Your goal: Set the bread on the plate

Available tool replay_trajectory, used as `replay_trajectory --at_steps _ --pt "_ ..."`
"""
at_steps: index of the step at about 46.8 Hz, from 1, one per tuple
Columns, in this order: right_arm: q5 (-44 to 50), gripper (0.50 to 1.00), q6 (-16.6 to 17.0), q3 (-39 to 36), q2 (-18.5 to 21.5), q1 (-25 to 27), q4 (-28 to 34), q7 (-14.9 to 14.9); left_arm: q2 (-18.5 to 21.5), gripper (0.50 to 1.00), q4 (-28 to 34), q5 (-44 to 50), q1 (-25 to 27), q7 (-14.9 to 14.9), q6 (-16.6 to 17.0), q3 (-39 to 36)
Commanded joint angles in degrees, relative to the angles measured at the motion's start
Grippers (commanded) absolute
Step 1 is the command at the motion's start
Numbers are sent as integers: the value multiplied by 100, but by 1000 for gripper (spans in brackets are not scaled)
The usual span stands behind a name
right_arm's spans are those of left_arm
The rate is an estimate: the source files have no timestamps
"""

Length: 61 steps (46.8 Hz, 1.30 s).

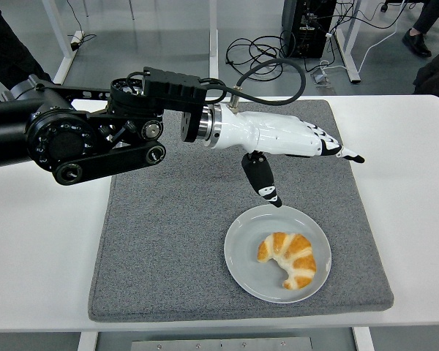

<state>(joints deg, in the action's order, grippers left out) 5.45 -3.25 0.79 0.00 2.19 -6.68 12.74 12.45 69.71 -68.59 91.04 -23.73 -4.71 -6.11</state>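
— Bread (290, 259) location?
— Lying on the plate (242, 265), on the grey mat (168, 241).
— Left hand (293, 139)?
— Above the plate, clear of it, fingers (336, 149) stretched out, holding nothing.

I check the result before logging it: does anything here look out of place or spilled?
Nothing stands out. The bread lies whole on the plate, which sits flat on the grey mat. The left hand is open above the mat, holding nothing.

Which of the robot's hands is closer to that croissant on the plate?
Left. The white left hand, fingers spread, hangs above the grey mat, up and back from the golden croissant on the round grey plate. The right hand isn't in view.
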Motion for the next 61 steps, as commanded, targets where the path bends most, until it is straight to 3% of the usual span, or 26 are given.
replay_trajectory --at_steps 1,12,23,40,43,47,51,61 --pt "0 1000 0 0 0 0 0 0 3 974 -2 12 -7 0 -4 31" --pt "0 1000 0 0 0 0 0 0 -6 974 -282 793 -174 79 5 233" --pt "0 1000 0 0 0 0 0 0 135 974 -1310 2683 -420 53 57 497" --pt "0 1000 0 0 0 0 0 0 -49 974 -3173 5240 -1782 132 181 1771" --pt "0 1000 0 -9 0 0 0 0 -260 974 -3717 5636 -1897 316 137 1903" --pt "0 1000 0 -9 0 0 0 0 -778 974 -4596 6111 -1967 772 84 2096" --pt "0 1000 0 -9 0 0 0 0 -1156 974 -5186 6462 -1985 1063 -153 2403" --pt "-9 1000 44 35 0 0 -219 0 -1245 974 -5310 6736 -2161 1239 -277 3142"
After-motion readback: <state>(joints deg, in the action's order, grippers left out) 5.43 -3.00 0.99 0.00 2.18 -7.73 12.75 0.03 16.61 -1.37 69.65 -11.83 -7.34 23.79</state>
